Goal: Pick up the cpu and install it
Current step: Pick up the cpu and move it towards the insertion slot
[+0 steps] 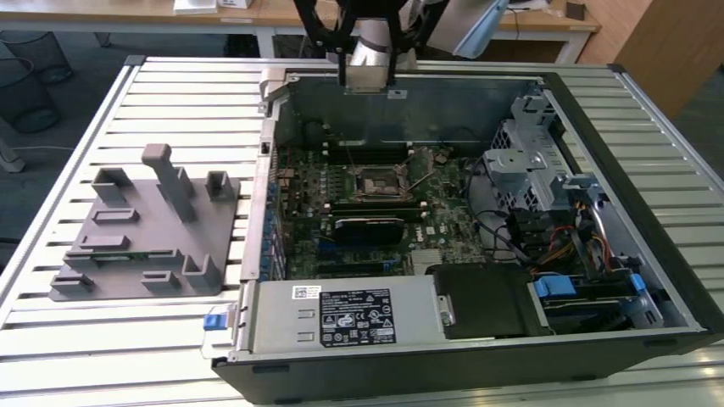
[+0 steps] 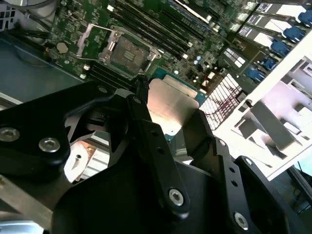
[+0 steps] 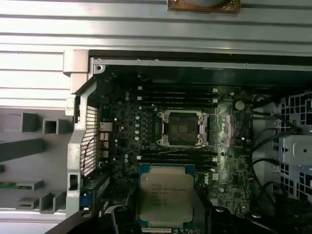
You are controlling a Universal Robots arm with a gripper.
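A: Status? Quick.

B: Looks picked up, not installed. Holding the cpu (image 3: 165, 194) in the gripper (image 2: 169, 105), with fingers (image 2: 146, 129) drawn in to chip width, pinching two opposite edges, silver top facing up.

A: Sitting where?

B: Up in the air over the motherboard (image 3: 122, 122), touching nothing but the fingers. Near the socket (image 3: 181, 127) in the first wrist view, but not lined up over it (seems offset toward the memory slots (image 3: 178, 158)). Arm (image 1: 364, 51) up over one wall of the case (image 1: 453, 85) in the exterior view.

A: Left to do?

B: Whole install, judging from this. Not seated, not even down at board level. Can see the socket bare, with its cover plate (image 3: 224, 127) swung open beside it, so probably ready to receive.

A: Clutter? Blockers?

B: Plenty around. Memory slots on two sides of the socket. Drive cage (image 1: 526, 161) and cables (image 1: 554, 246) toward the exterior view's right. Power supply box (image 1: 339, 318) at one end, and case walls all round. Nothing lying over the socket itself, as far as visible. Grey tray (image 1: 125, 254) with upright posts out on the slatted table (image 1: 169, 93), on the exterior view's left, outside the case and well apart. Not in the way.
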